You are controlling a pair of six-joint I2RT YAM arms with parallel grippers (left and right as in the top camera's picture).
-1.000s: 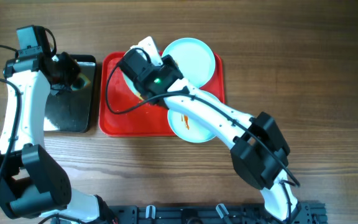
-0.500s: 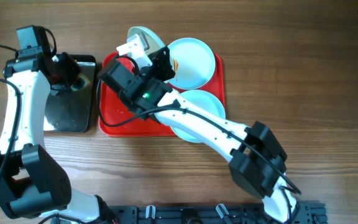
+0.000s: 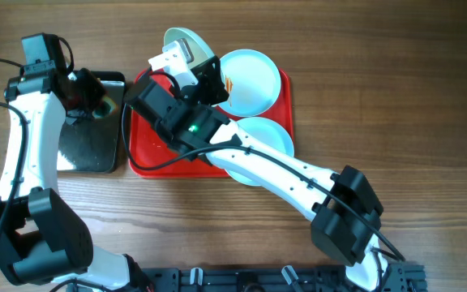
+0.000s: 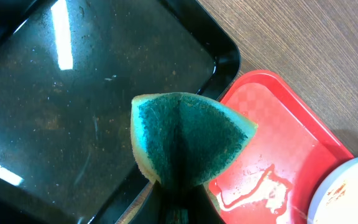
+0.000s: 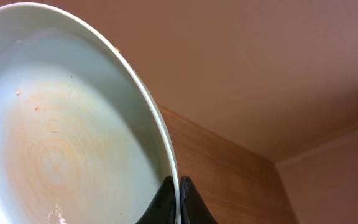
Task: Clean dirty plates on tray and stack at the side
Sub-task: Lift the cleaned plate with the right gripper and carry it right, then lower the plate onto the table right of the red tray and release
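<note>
My right gripper [image 5: 178, 188] is pinched narrow on the rim of one plate [image 5: 61, 137], lifted and tilted. Overhead it sits top centre-left of frame, over the upper-left edge of the red tray [image 3: 144, 161]. Faint orange smear rings on its inside face. The other two plates [image 3: 258, 73] lie flat on the tray's right side; upper one has an orange smear at its left edge, lower one is partly under my arm. My left gripper [image 4: 180, 211] is clamped on a folded green sponge [image 4: 188, 134] above the black tray [image 4: 73, 106], left of frame. Wooden table [image 3: 396, 97] underneath.
</note>
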